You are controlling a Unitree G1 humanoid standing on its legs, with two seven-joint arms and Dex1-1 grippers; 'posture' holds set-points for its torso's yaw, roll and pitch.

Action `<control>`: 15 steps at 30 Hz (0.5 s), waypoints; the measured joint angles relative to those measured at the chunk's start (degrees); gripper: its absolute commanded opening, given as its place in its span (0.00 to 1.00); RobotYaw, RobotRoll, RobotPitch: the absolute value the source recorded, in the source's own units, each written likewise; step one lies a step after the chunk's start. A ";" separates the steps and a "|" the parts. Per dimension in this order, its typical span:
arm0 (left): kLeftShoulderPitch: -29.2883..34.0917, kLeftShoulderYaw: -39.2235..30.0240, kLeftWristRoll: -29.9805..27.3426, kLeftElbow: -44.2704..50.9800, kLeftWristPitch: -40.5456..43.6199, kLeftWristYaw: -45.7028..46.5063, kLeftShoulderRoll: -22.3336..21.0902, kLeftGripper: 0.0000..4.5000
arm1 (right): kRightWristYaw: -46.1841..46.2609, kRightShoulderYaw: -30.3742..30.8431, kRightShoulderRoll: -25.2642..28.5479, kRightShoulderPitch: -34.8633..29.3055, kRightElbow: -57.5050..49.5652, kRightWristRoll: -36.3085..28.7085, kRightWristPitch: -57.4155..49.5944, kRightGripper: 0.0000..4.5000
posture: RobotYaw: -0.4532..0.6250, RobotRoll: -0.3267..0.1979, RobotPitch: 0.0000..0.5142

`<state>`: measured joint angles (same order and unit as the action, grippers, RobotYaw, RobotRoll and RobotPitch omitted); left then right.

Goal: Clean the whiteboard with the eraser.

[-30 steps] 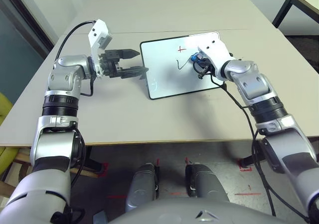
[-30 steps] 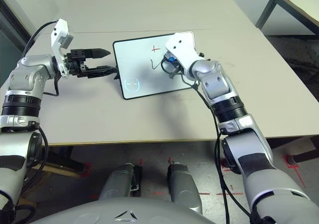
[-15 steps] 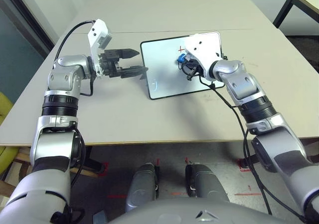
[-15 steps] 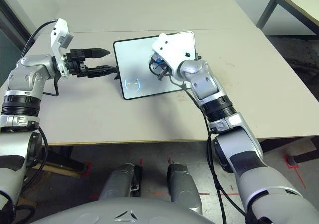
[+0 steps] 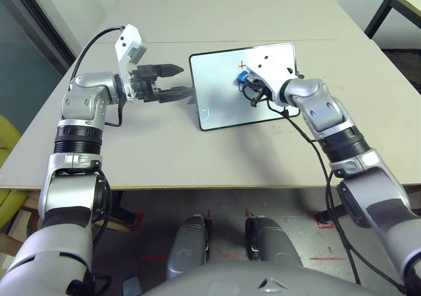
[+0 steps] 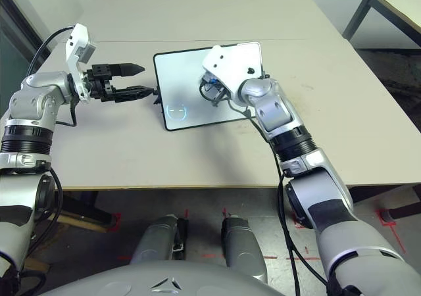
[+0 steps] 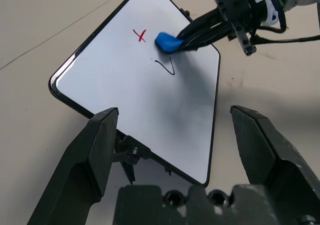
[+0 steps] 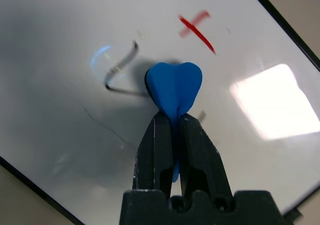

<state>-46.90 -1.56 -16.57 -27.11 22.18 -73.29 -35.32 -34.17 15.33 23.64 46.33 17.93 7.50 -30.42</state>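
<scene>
The whiteboard is seen lying on the table, with its left edge just beyond the tips of the spread, empty fingers of the left gripper, which has been kept in place over the last second. The blue eraser is pinched tight in the closed fingers of the right gripper and has been carried from the board's right part leftward toward its middle, where it is pressed beside a black squiggle. Farther off, a red cross is left unwiped, so the cleaning is judged only partly done, with both marks remaining.
</scene>
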 measured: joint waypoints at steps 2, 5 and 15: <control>0.10 0.00 -0.01 0.02 0.05 0.00 0.00 1.00 | -0.49 -0.42 1.74 -0.64 -0.25 0.00 0.00 0.00 | 0.55 0.62 0.23; 0.15 0.00 -0.02 0.17 0.13 0.00 -0.01 1.00 | -1.01 -0.74 4.07 -2.19 -1.52 -0.01 -0.09 0.00 | 0.55 0.62 0.24; 0.21 0.00 -0.04 0.29 0.19 0.00 -0.02 1.00 | -1.39 -1.12 4.31 -3.50 -3.73 0.02 -1.59 0.00 | 0.55 0.62 0.23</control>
<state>-46.70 -1.56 -16.61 -26.82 22.37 -73.29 -35.34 -35.56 14.20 27.95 42.84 14.19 7.52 -32.01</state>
